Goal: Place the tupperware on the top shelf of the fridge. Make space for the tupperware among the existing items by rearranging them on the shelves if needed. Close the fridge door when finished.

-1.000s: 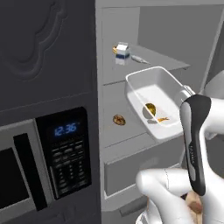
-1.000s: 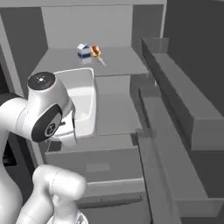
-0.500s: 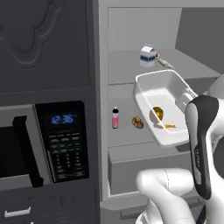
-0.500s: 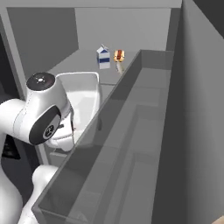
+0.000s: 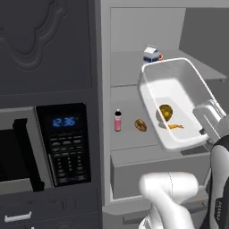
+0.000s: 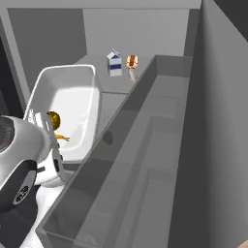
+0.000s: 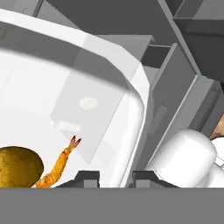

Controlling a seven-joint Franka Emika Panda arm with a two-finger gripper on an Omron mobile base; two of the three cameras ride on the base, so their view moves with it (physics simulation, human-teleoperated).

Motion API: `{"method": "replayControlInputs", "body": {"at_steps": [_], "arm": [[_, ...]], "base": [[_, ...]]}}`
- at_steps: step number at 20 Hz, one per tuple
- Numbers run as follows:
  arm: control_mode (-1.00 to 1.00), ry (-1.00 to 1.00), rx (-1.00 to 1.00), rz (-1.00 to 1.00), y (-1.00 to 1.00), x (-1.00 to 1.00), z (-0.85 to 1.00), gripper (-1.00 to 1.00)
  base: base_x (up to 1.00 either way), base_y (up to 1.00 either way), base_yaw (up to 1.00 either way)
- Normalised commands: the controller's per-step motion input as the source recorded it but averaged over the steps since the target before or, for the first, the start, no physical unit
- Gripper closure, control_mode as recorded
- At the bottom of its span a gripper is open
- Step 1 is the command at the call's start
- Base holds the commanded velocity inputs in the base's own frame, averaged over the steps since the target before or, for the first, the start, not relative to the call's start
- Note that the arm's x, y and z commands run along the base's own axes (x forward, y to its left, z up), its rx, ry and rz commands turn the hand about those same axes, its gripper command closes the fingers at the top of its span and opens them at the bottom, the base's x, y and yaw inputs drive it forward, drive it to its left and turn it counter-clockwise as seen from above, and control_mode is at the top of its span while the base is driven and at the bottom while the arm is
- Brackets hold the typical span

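Observation:
The white tupperware (image 5: 179, 91) hangs tilted in the air in front of the open fridge (image 5: 105, 67), with an orange-brown food lump (image 5: 165, 112) inside. My gripper (image 7: 114, 177) is shut on its near rim, one fingertip on each side of the wall; it also shows beside the tub (image 6: 72, 106) as my gripper (image 6: 46, 138). A milk carton (image 5: 151, 54) stands on the top shelf (image 5: 127, 67). On the shelf below, a pink bottle (image 5: 118, 120) and a brown lump (image 5: 140, 125) sit left of the tub.
The fridge door (image 6: 145, 145) stands open on the right, its ledge bins close beside the tub. A grey drawer (image 5: 134, 172) lies under the lower shelf. The black microwave (image 5: 62, 143) is left of the fridge. A hotdog (image 6: 131, 61) lies beside the milk carton (image 6: 114, 64).
The whole picture shifted in both base views earlier, so the camera moved then. The tupperware stays in my gripper and now overlaps the top shelf's front edge.

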Motion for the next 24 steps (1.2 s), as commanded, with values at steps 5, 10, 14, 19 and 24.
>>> {"method": "replayControlInputs", "body": {"at_steps": [5,10,14,19,24], "arm": [[-1.0,-0.03,0.0,0.0,0.21,0.0,0.92,1.0],[-1.0,0.22,0.0,0.02,0.18,0.23,0.89,1.0],[-1.0,0.32,0.01,0.09,0.11,0.59,0.17,1.0],[-1.0,0.07,0.01,0.0,0.0,0.55,0.02,1.0],[-1.0,0.04,0.01,0.0,0.0,0.57,0.0,1.0]], "base": [[0.0,0.0,0.0],[0.0,0.0,0.0],[0.0,0.0,0.0],[0.0,0.0,0.0],[0.0,0.0,0.0]]}}
